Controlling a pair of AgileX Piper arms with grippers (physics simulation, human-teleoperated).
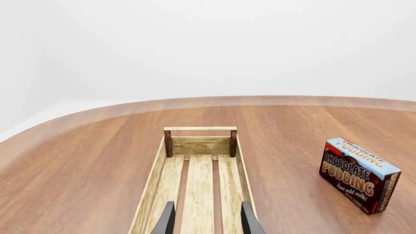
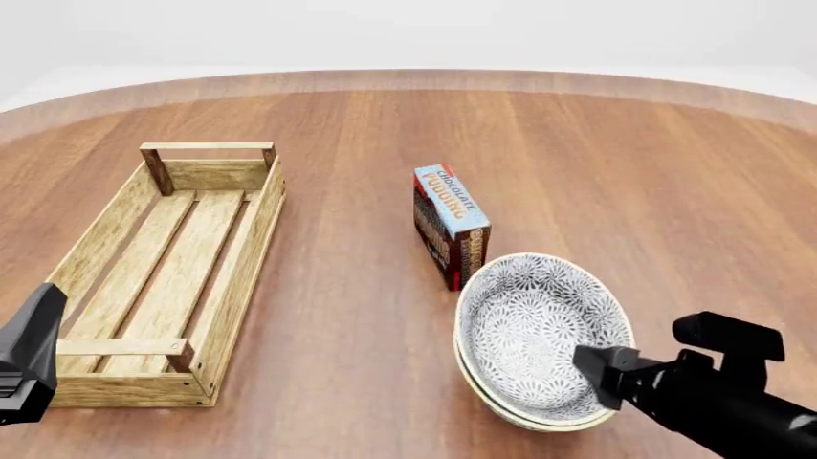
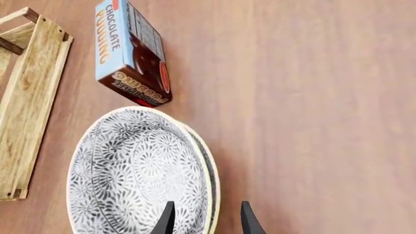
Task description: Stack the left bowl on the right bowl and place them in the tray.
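Note:
Two grey-patterned bowls sit stacked as one pile (image 2: 537, 325) on the table at the front right, also shown in the right wrist view (image 3: 136, 170). The lower bowl's rim (image 3: 213, 185) shows under the upper one. My right gripper (image 3: 206, 219) is open, and its fingers straddle the near rim of the stack; in the front view it (image 2: 590, 366) is at the stack's right edge. The light-wood tray (image 2: 249, 239) lies empty at the left. My left gripper (image 1: 206, 222) is open and empty over the tray's near end (image 1: 200, 195).
A chocolate pudding box (image 2: 450, 225) stands between the tray and the bowls, just behind the stack; it also shows in the left wrist view (image 1: 359, 174) and the right wrist view (image 3: 130, 53). The tray's edge (image 3: 32, 87) shows in the right wrist view.

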